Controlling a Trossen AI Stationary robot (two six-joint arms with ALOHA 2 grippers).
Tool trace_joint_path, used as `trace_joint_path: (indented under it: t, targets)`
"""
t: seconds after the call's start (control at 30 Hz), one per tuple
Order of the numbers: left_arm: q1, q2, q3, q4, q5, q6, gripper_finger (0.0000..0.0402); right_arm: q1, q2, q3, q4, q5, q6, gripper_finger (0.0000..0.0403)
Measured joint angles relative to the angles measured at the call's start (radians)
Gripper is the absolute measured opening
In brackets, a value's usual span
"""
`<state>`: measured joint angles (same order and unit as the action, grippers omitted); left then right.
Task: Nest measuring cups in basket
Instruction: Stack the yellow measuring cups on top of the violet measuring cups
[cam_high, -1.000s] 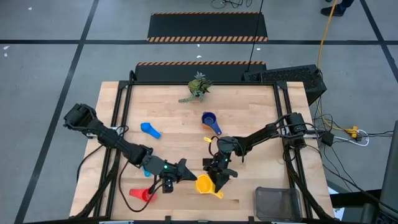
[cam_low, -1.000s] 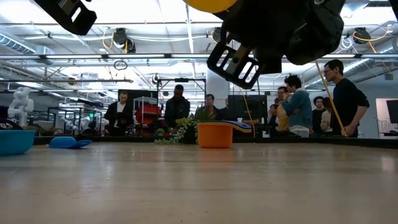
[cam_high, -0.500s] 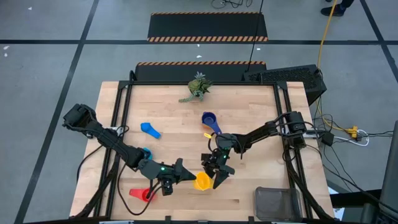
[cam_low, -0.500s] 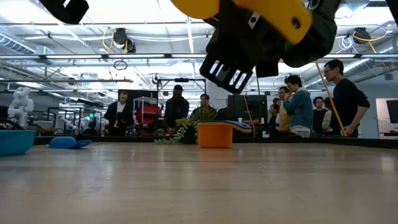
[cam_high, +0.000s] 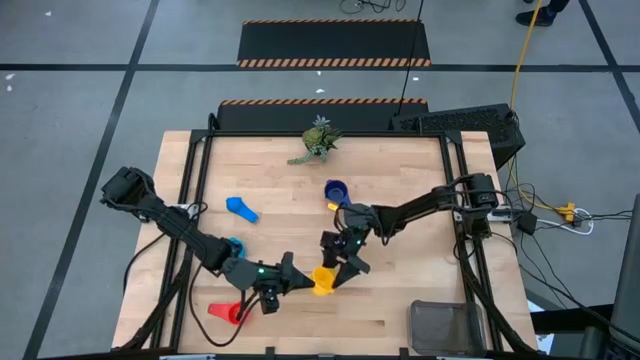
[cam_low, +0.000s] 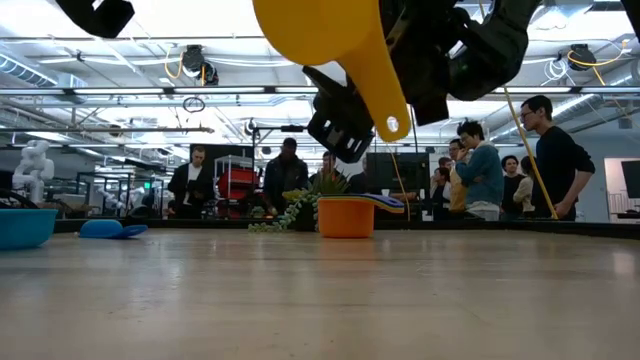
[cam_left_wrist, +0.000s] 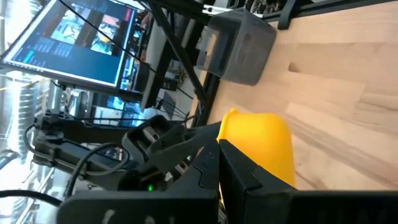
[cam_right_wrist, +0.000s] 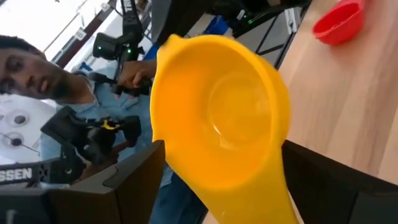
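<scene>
The yellow measuring cup (cam_high: 322, 283) hangs above the table's near middle, with my left gripper (cam_high: 296, 277) shut on it. My right gripper (cam_high: 338, 262) is open just to its right. In the right wrist view its fingers (cam_right_wrist: 124, 180) stand either side of the cup's handle (cam_right_wrist: 255, 199), apart from it. The wire basket (cam_high: 450, 326) sits at the near right corner. On the table are a red cup (cam_high: 228, 312), a light blue cup (cam_high: 235, 245), a blue cup (cam_high: 240, 208), a dark blue cup (cam_high: 337, 190) and an orange cup (cam_low: 346, 217). My left gripper pinches the wall of the yellow cup's bowl (cam_left_wrist: 229, 134) between its two shut fingers, on the side away from the handle. The fingers come nearly level from the table's left. The cup is lifted clear and tipped, its handle (cam_low: 385, 105) slanting down.
A green plant sprig (cam_high: 318, 140) lies at the far middle of the table. Bare wood lies between the cup and the basket. People stand in the room beyond the far edge (cam_low: 480, 170).
My right gripper has opened and let go of the yellow cup's handle, then drawn back a little toward the far edge. My left gripper has rolled with the cup, which has tipped from level so its handle now points downward. The cup stays clear of the table.
</scene>
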<state>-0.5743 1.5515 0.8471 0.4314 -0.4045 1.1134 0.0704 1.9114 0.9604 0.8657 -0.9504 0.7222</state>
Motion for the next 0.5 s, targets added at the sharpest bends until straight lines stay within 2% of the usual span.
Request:
trace_joint_path:
  t: [0.23,0.5]
  targets:
    - [0.001,0.000,0.000,-0.060,-0.024,-0.041,0.0002,0.022,0.000,0.000,-0.122,0.067,-0.113,0.0268]
    - [0.003,-0.001,0.001,-0.138,-0.044,-0.125,0.0001,0.039,0.000,0.000,-0.146,0.090,-0.167,0.0173]
